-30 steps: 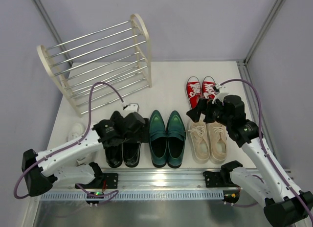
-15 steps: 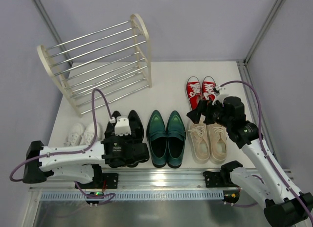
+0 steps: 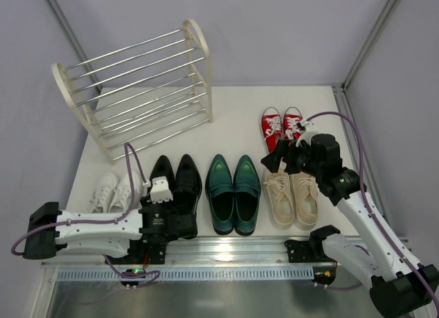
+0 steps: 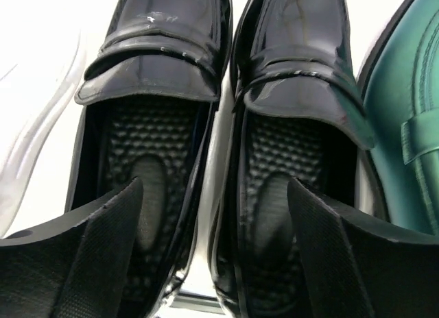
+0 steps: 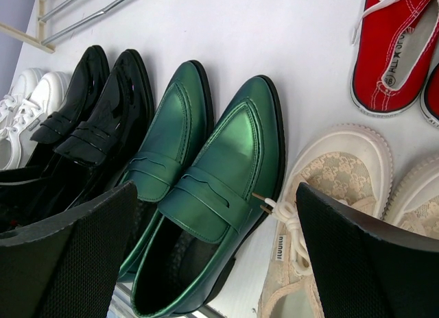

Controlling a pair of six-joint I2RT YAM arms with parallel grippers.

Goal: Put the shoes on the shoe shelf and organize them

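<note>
Five pairs stand on the table (image 3: pixel 233 119), clear of the shelf (image 3: pixel 199 57) at rear left: white (image 3: pixel 115 191), black (image 3: pixel 175 184), green (image 3: pixel 234 191), beige (image 3: pixel 291 194), with red (image 3: pixel 281 126) behind beige. Left gripper (image 4: pixel 212 188) gapes wide, empty, low over the black heels. Right gripper (image 5: pixel 216 194) gapes wide, empty, above the beige toes.

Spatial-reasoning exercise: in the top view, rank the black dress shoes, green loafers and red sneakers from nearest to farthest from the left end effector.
1. black dress shoes, at the left end effector.
2. green loafers, middle.
3. red sneakers, back right.
</note>
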